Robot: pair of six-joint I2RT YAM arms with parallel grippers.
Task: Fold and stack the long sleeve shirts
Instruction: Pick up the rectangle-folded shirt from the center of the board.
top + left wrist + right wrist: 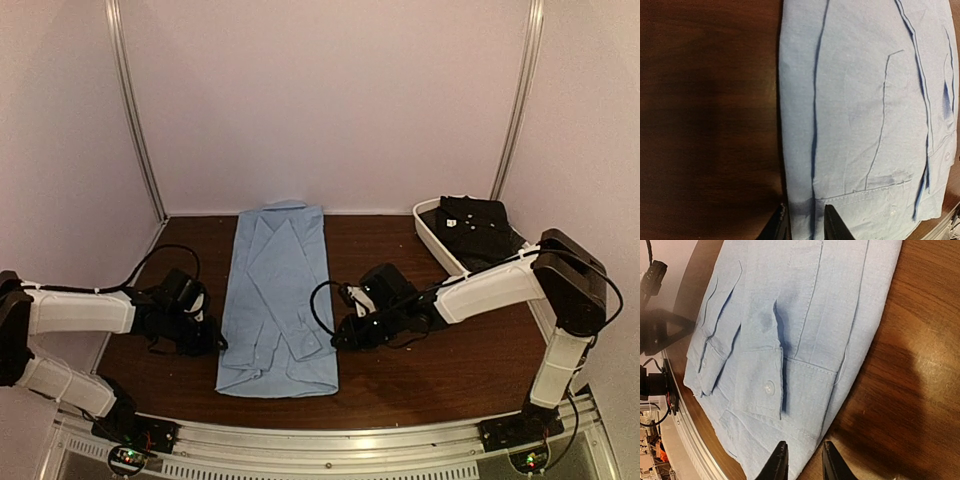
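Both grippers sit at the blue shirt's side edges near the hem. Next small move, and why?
Probably raise the left gripper and right gripper together to lift the hem end. The light blue cloth long sleeve shirt already lies as a narrow strip, sleeves folded in, and each gripper straddles a side edge; whether they pinch firmly isn't clear, so go gently.

Overhead feed looks dim and soft to me, with a purplish cast on the walls (330, 100). Wrist cams are sharper, though I get dark shadows pooled on the table (705, 125), some sheen on the wood, and the edge of the shirt (865, 100) bowing near the borders.
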